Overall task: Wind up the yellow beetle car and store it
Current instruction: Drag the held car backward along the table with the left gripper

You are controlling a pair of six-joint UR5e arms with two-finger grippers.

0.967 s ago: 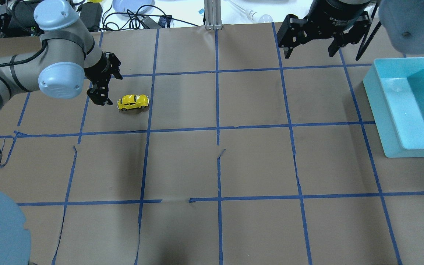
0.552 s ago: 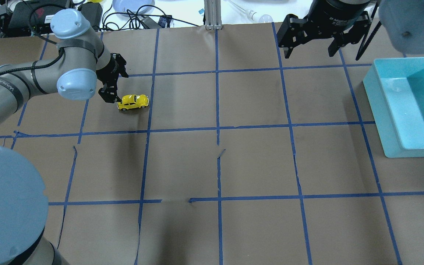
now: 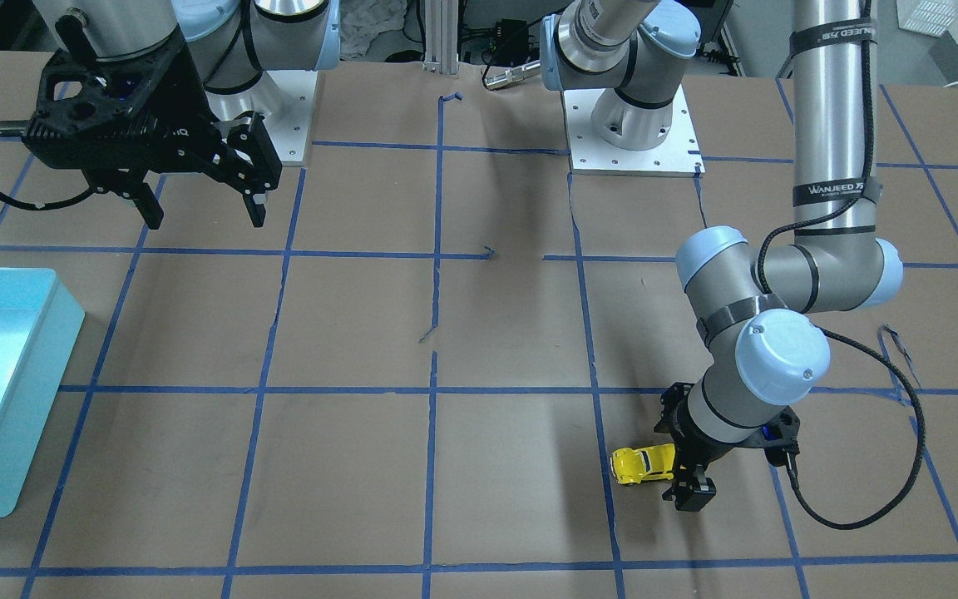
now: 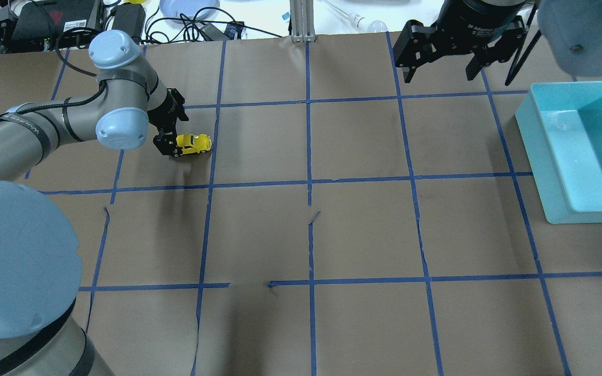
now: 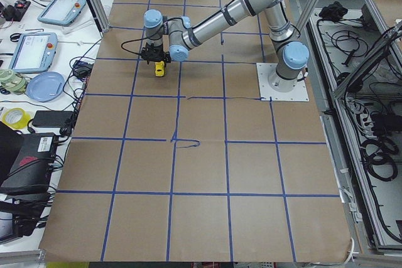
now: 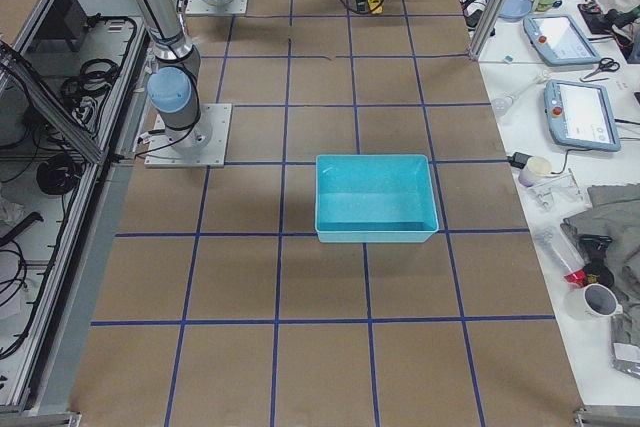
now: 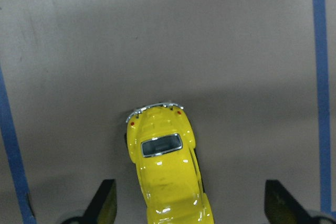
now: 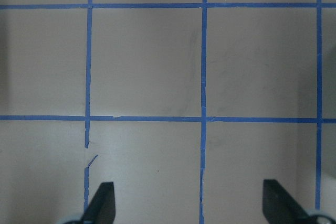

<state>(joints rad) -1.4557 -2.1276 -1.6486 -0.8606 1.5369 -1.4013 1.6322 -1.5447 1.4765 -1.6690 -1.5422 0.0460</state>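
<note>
The yellow beetle car (image 4: pixel 195 144) stands on its wheels on the bench (image 4: pixel 358 230). It is in the half nearer the edge far from the robot's bases, roughly across from the left arm's base. It sits inside one taped square, close beside a blue tape line (image 4: pixel 212 156).

The left end effector (image 7: pixel 189 184) is low over the car with its jaws spread apart. One finger (image 7: pixel 105 203) stands on each side of the car's body. The wrist view shows a gap of bare bench between each finger and the paint, and the car lies nearer one finger than the other. The car's end with the chrome bumper and two small red lights points away from the wrist camera.

The right end effector (image 4: pixel 439 75) hangs high above the bench, well in from the far edge, its jaws wide apart. Only brown paper and tape lines show between its fingers (image 8: pixel 102 200).

A teal bin (image 4: pixel 541 156) rests upright toward the bench's right end, well apart from the car.
</note>
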